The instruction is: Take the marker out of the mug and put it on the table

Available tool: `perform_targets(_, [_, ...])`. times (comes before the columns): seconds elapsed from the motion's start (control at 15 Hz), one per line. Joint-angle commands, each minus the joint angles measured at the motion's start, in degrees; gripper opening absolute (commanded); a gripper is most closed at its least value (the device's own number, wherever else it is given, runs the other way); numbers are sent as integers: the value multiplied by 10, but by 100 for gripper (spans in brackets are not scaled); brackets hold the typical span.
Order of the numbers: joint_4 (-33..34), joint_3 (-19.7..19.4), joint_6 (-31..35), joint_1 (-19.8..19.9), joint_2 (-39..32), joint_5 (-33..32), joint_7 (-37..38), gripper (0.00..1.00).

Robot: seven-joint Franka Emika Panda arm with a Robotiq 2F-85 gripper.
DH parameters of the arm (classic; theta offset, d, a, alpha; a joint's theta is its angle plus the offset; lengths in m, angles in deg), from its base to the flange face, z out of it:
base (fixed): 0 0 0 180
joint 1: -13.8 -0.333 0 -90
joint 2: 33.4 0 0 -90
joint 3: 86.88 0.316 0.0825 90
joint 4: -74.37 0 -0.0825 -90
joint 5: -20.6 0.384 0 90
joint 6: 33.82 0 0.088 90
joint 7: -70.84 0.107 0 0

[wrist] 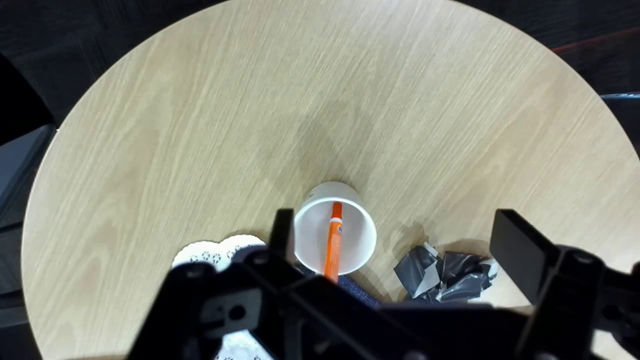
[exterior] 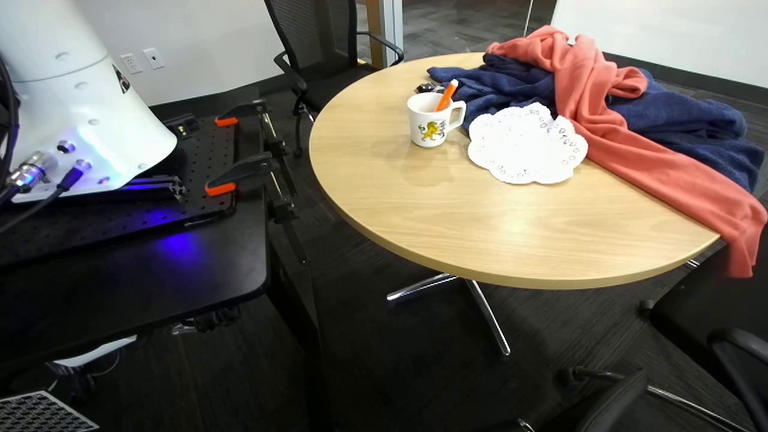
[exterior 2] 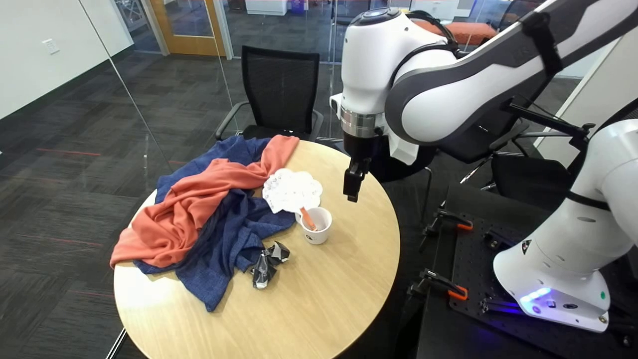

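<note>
marker [wrist: 334,245]: leaning in mug [wrist: 358,237], just below centre of wrist view | gripper [wrist: 399,239]: jaws wide apart, holding nothing | likely light, stiff, perhaps slick; best pinched at the end above the rim

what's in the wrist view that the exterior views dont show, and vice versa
Only the wrist view shows the gap across the open gripper. Only the exterior views show the coral cloth and the robot's white base. Shared: white mug, orange marker leaning in it, round wooden table, white scalloped doily, navy cloth.
</note>
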Motion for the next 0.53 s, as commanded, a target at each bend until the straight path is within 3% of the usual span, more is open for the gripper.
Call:
perform_targets(0.0, [1,1,-1,1,0,0,0,100])
perform_targets(0.47, [0,-2,169,1,-84,32,22,100])
